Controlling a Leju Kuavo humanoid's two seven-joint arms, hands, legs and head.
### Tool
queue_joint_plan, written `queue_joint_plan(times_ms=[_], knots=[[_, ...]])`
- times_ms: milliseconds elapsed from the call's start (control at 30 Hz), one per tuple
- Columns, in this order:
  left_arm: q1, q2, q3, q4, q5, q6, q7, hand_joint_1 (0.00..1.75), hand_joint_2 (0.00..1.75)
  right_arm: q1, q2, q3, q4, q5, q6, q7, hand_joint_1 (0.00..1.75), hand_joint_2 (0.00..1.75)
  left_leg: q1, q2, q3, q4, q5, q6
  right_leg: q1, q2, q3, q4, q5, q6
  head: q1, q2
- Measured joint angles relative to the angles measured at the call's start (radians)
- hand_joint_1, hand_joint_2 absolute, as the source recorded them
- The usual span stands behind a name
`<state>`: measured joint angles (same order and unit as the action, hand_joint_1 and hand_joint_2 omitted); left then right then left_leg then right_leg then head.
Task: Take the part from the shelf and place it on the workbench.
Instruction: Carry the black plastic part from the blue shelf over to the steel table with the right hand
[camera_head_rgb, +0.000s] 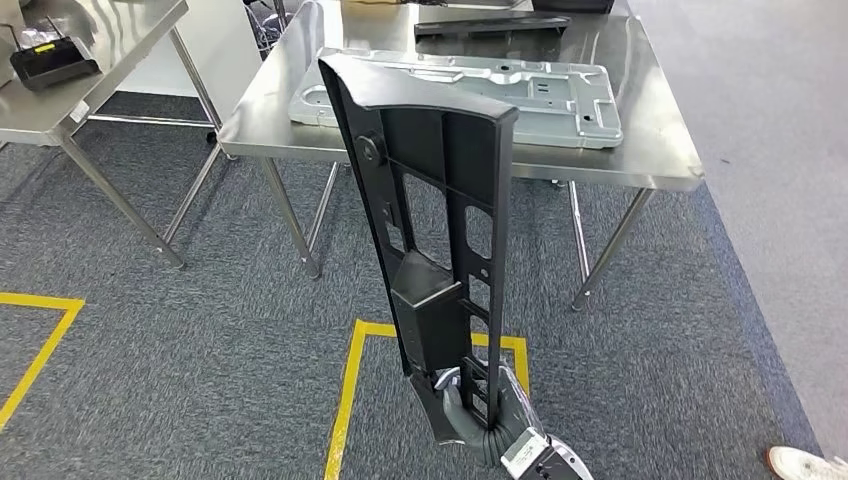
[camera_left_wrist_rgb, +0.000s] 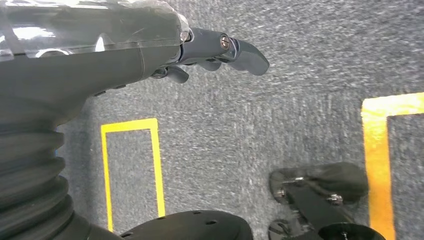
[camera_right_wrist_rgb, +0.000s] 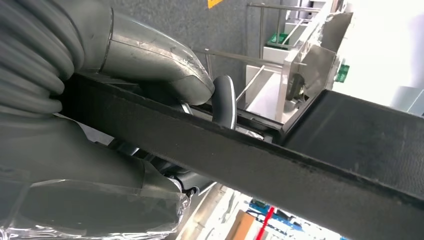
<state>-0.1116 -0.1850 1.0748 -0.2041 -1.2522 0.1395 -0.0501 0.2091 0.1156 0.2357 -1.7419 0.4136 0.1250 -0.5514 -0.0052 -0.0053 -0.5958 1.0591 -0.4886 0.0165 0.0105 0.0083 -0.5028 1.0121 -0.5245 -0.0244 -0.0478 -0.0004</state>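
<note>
A long black plastic part (camera_head_rgb: 435, 215) with ribs and cut-outs stands nearly upright in the middle of the head view. My right hand (camera_head_rgb: 470, 405) grips its lower end, low in the picture. In the right wrist view the part (camera_right_wrist_rgb: 280, 165) crosses as a dark bar, with my thumb and fingers (camera_right_wrist_rgb: 224, 97) wrapped around it. The steel workbench (camera_head_rgb: 650, 140) stands ahead, behind the part's top. My left hand (camera_left_wrist_rgb: 210, 52) hangs over the carpet, its fingers loosely curled and holding nothing.
On the workbench lie a large grey metal panel (camera_head_rgb: 540, 95) and a dark part (camera_head_rgb: 490, 25) further back. A second steel table (camera_head_rgb: 100, 40) with a black device (camera_head_rgb: 50, 60) stands at left. Yellow floor lines (camera_head_rgb: 350, 390) mark the carpet. A person's shoe (camera_head_rgb: 805, 463) shows at lower right.
</note>
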Motion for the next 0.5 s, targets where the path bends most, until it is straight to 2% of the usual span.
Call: queue_joint_plan(times_ms=[33, 67, 133, 167, 200, 300, 333, 367, 400, 433, 467, 500], knots=[[0.001, -0.001, 0.001, 0.0, 0.001, 0.001, -0.002, 0.0, 1.75, 0.0, 0.0, 0.001, -0.001, 0.001, 0.001, 0.001, 1.75, 1.75, -0.004, 0.0, 0.002, -0.019, 0.016, 0.006, 0.0, 0.001, 0.005, 0.001, -0.005, 0.006, 0.0, 0.0], [0.001, -0.003, 0.001, 0.0, 0.001, 0.001, -0.003, 0.0, 1.75, 0.001, 0.0, 0.002, -0.001, 0.001, 0.002, 0.002, 1.75, 1.75, -0.006, -0.001, 0.003, -0.023, 0.012, 0.01, 0.001, 0.002, 0.008, 0.004, -0.005, 0.012, -0.001, 0.0], [0.001, -0.008, 0.001, 0.0, 0.0, 0.001, -0.004, 0.0, 1.75, 0.001, -0.001, 0.004, -0.004, 0.002, 0.002, 0.001, 1.75, 1.75, 0.0, -0.003, 0.024, -0.042, 0.022, 0.019, 0.002, 0.002, 0.011, 0.017, -0.006, 0.024, -0.001, 0.0], [0.001, -0.01, 0.002, 0.0, -0.001, 0.001, -0.004, 0.0, 1.75, 0.0, -0.001, 0.004, -0.004, 0.002, 0.002, 0.001, 1.75, 1.75, 0.003, -0.003, 0.037, -0.051, 0.023, 0.022, 0.002, 0.001, 0.003, 0.039, -0.012, 0.029, -0.001, 0.0], [0.001, -0.012, 0.002, 0.0, -0.002, 0.002, -0.004, 0.0, 1.75, 0.0, -0.001, 0.004, -0.005, 0.002, 0.0, 0.0, 1.75, 1.75, 0.007, -0.003, 0.049, -0.057, 0.022, 0.025, 0.0, 0.0, -0.017, 0.076, -0.026, 0.035, -0.001, 0.0], [0.004, -0.011, 0.002, 0.0, -0.003, 0.002, -0.004, 0.0, 1.75, 0.002, -0.002, 0.005, -0.006, 0.001, -0.002, -0.001, 1.75, 1.75, 0.008, -0.003, 0.063, -0.062, 0.01, 0.027, -0.015, -0.002, -0.137, 0.24, -0.092, 0.054, -0.001, 0.0], [0.005, -0.011, 0.002, 0.0, -0.003, 0.002, -0.004, 0.0, 1.75, 0.003, -0.002, 0.005, -0.006, 0.001, -0.003, -0.002, 1.75, 1.75, 0.009, -0.004, 0.069, -0.062, 0.003, 0.026, -0.02, -0.003, -0.167, 0.266, -0.097, 0.059, -0.001, 0.0], [0.006, -0.011, 0.002, 0.0, -0.003, 0.002, -0.004, 0.0, 1.75, 0.004, -0.003, 0.005, -0.006, 0.001, -0.004, -0.002, 1.75, 1.75, 0.01, -0.005, 0.077, -0.062, -0.005, 0.023, -0.024, -0.003, -0.18, 0.256, -0.081, 0.063, -0.001, 0.0], [0.007, -0.011, 0.002, 0.0, -0.003, 0.002, -0.004, 0.0, 1.75, 0.004, -0.003, 0.005, -0.006, 0.0, -0.004, -0.003, 1.75, 1.75, 0.011, -0.006, 0.089, -0.062, -0.014, 0.019, -0.027, -0.004, -0.174, 0.213, -0.043, 0.065, -0.001, 0.0], [0.008, -0.011, 0.002, 0.0, -0.003, 0.002, -0.004, 0.0, 1.75, 0.003, -0.003, 0.005, -0.006, 0.0, -0.005, -0.005, 1.75, 1.75, 0.013, -0.007, 0.101, -0.062, -0.024, 0.015, -0.03, -0.005, -0.157, 0.146, 0.01, 0.067, -0.001, 0.0], [0.008, -0.011, 0.002, 0.0, -0.003, 0.002, -0.004, 0.0, 1.75, 0.003, -0.004, 0.005, -0.005, -0.001, -0.006, -0.006, 1.75, 1.75, 0.013, -0.007, 0.113, -0.062, -0.034, 0.009, -0.03, -0.007, -0.141, 0.088, 0.047, 0.065, -0.001, 0.0], [0.009, -0.011, 0.002, 0.0, -0.003, 0.002, -0.004, 0.0, 1.75, 0.002, -0.004, 0.005, -0.004, -0.001, -0.006, -0.007, 1.75, 1.75, 0.014, -0.007, 0.122, -0.063, -0.043, 0.002, -0.028, -0.009, -0.128, 0.046, 0.068, 0.06, -0.001, 0.0]])
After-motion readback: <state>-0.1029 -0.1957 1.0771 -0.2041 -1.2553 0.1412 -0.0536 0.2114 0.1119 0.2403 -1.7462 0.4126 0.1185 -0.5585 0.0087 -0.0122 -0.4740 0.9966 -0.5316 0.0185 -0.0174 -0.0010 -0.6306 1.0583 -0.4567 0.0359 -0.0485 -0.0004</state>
